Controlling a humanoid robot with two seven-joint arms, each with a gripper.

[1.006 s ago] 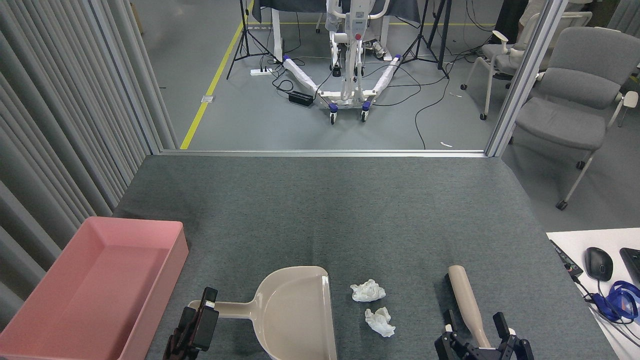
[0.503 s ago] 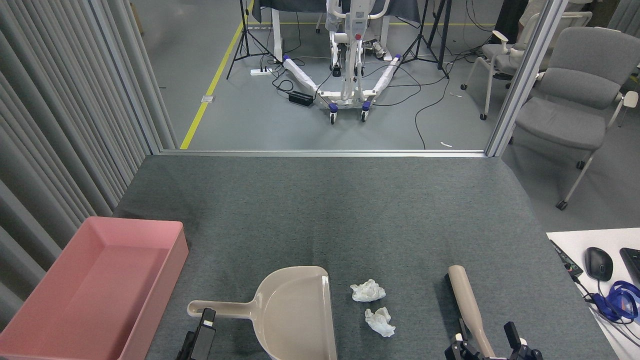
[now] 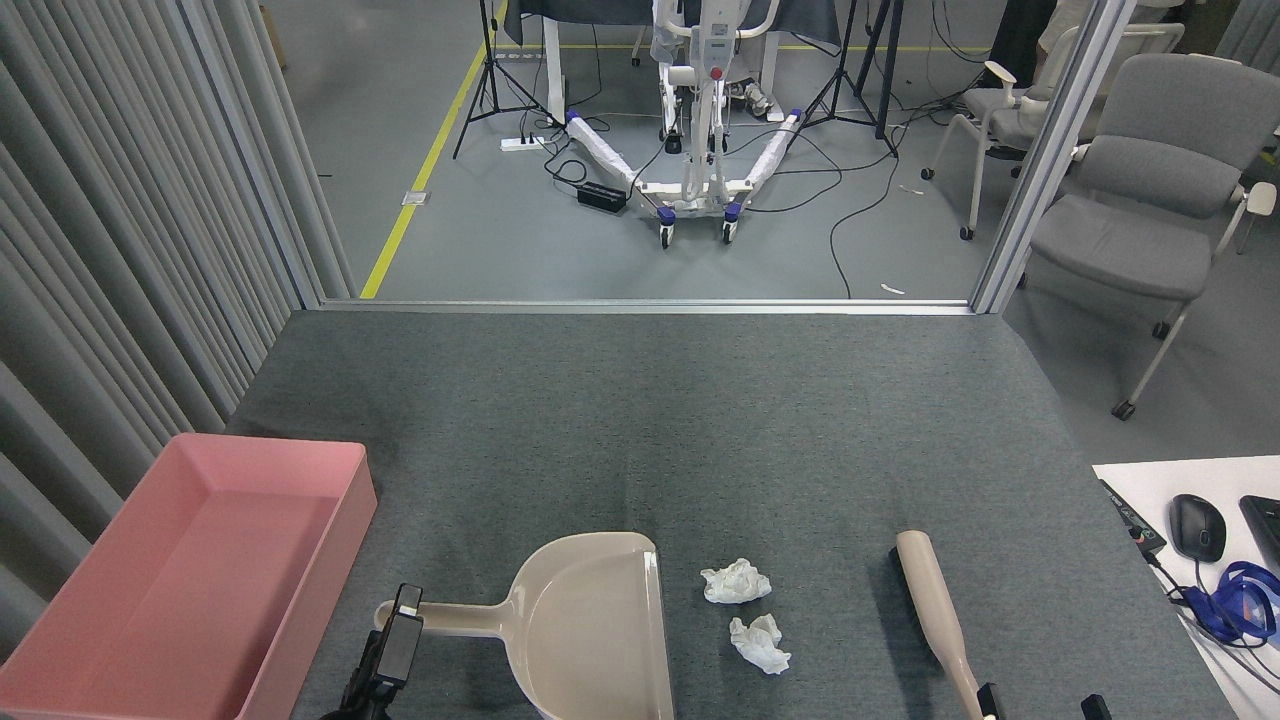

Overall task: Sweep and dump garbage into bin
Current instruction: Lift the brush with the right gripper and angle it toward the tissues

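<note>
Two garbage wads of crumpled white tissue, one behind the other, lie on the grey carpet just right of the beige dustpan. The pink bin stands at the left, with nothing visible inside. A beige brush lies to the right of the wads. My left gripper shows as one dark finger right at the end of the dustpan handle; its opening is hidden. At the bottom edge only the two fingertips of my right gripper show, spread apart, the left one beside the near end of the brush handle.
A white desk with a black mouse and blue lanyard borders the carpet at the right. Grey curtains run along the left behind the bin. Beyond the carpet's far edge are a grey chair and a wheeled stand.
Both grippers have sunk toward the bottom edge. The right one shows only its tips now. The left one dipped, then came back up to the dustpan handle's end. Wads, dustpan and brush have not moved.
</note>
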